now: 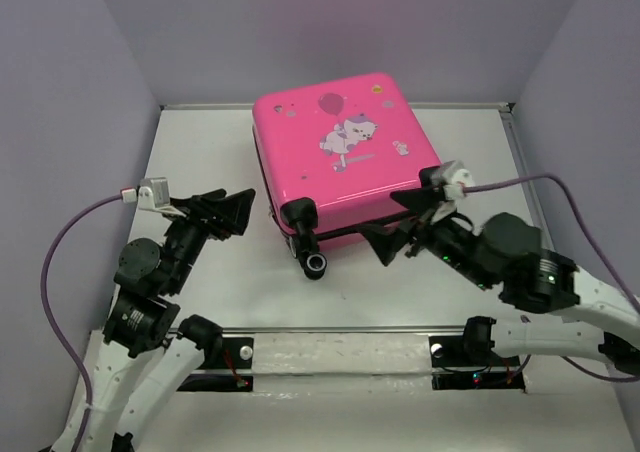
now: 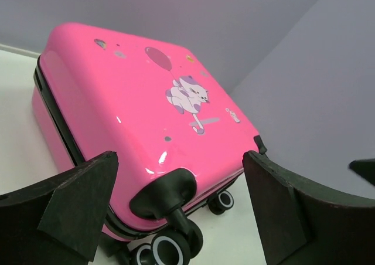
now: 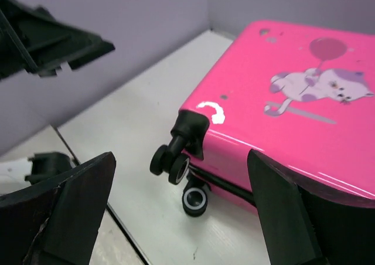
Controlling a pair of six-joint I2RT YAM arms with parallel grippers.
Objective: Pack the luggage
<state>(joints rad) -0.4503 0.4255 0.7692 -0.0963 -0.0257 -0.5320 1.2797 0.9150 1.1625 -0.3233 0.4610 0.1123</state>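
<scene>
Filling the bottom corners of the left wrist view, the black fingers [image 2: 76, 206] of the left claw [image 2: 179, 189] stand spread wide, pinching nothing. The white table [image 1: 200, 142] takes up most of the top view. On it, upper middle of the frame, lies the luggage [image 1: 340, 142], shut and flat, its pink printed lid facing up and its wheeled end toward the bottom edge. The left claw sits off the case's lower left, apart from it. The right claw [image 1: 390, 222] is close by its lower right corner, also spread wide and pinching nothing. Black wheels [image 1: 315, 264] jut out at centre frame.
</scene>
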